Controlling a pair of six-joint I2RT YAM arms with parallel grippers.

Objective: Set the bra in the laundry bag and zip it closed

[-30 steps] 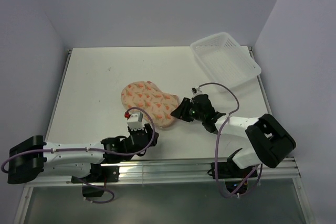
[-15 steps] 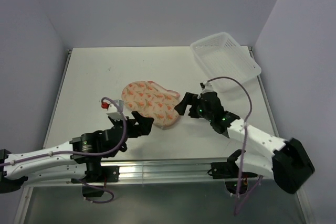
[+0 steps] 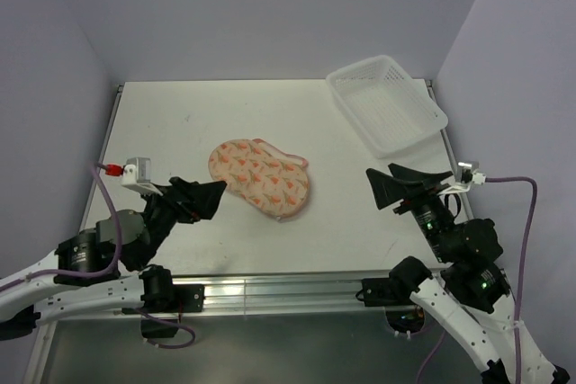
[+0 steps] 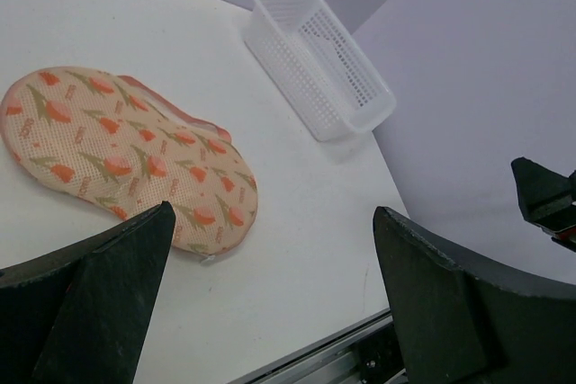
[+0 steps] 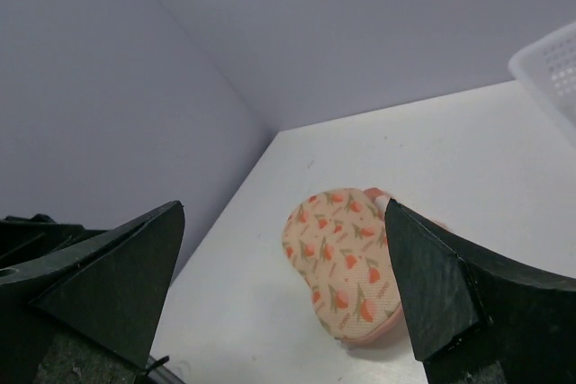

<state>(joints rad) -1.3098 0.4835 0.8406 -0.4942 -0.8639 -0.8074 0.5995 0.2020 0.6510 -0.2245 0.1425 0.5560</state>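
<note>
The white table (image 3: 225,114) lies below the left gripper (image 3: 214,193) and right gripper (image 3: 378,182); plain lilac walls (image 3: 270,15), softly lit, rise ahead and at both sides.

Left arm (image 3: 94,254) and right arm (image 3: 461,242) aloft, well apart, jaws wide open.

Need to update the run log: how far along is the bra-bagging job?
Looks nearly or fully done: no bra shows outside, and the laundry bag lies flat with no gap visible. Nothing in hand: left gripper and right gripper are open, apart from it. Left: confirming the zip is fully shut.
</note>
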